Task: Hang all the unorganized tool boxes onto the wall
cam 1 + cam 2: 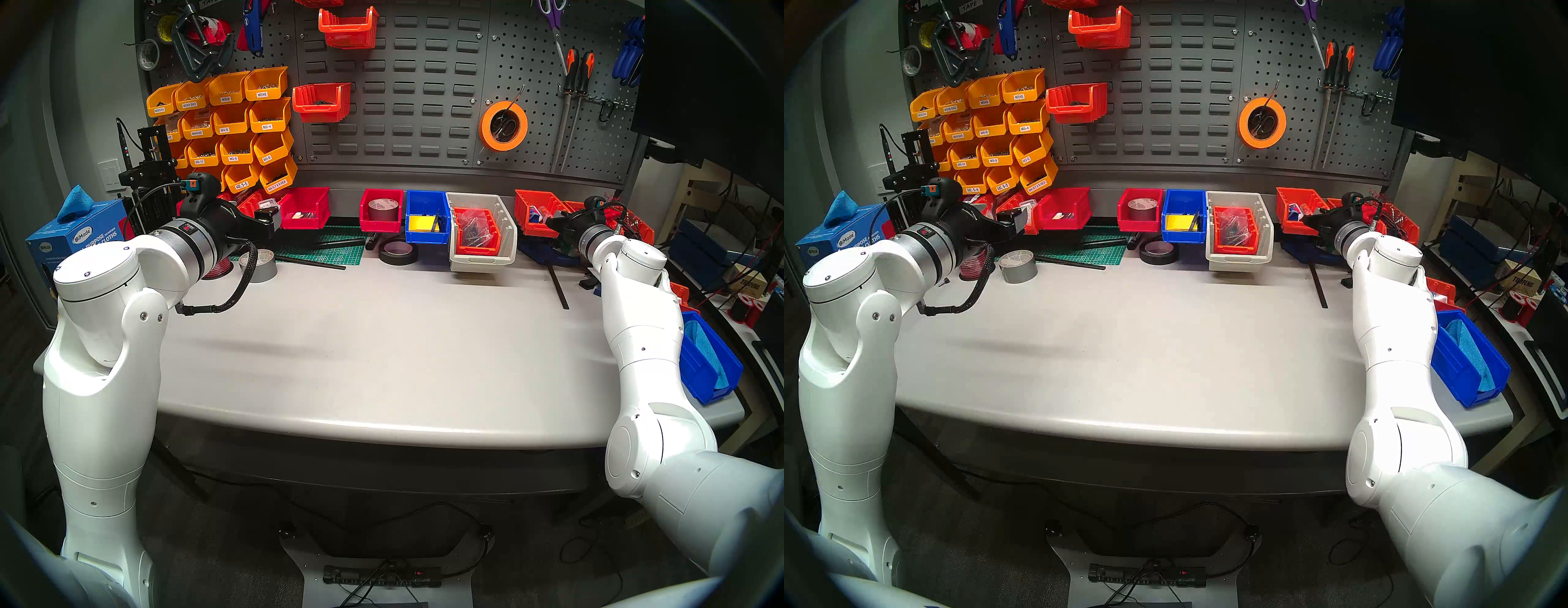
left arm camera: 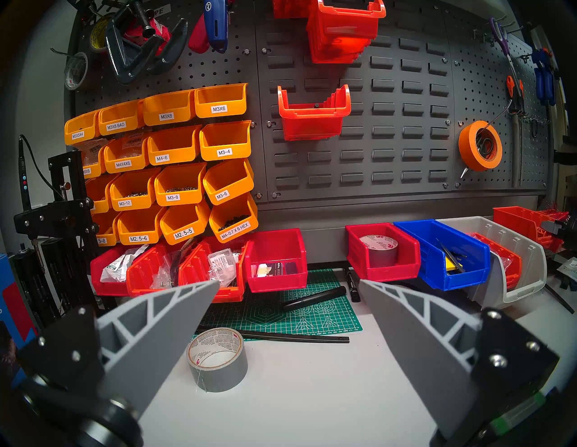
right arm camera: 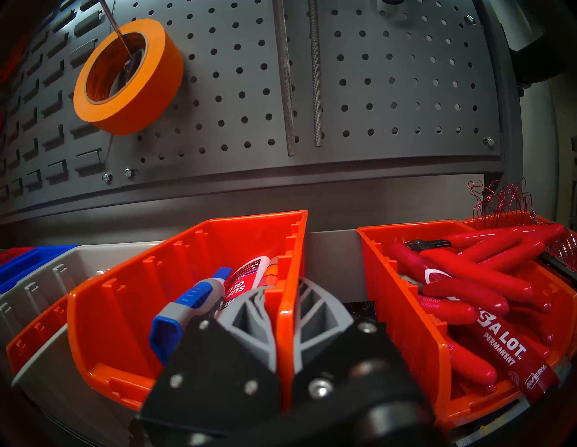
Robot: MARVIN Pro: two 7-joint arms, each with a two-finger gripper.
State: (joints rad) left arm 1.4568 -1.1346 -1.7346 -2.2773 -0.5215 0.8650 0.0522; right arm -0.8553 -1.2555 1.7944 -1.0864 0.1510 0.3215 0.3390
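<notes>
Here, right end effector (image 3: pixel 285 299) pinching ribbed orange bin (image 3: pixel 187 281) wall, left end effector (image 2: pixel 287 285) spread.

We see our right tool (image 3: pixel 285 299) clamped on the side wall of an orange-red bin (image 3: pixel 131 315) holding glue; a neighbouring bin (image 3: pixel 402 315) holds red-handled pliers.
</notes>
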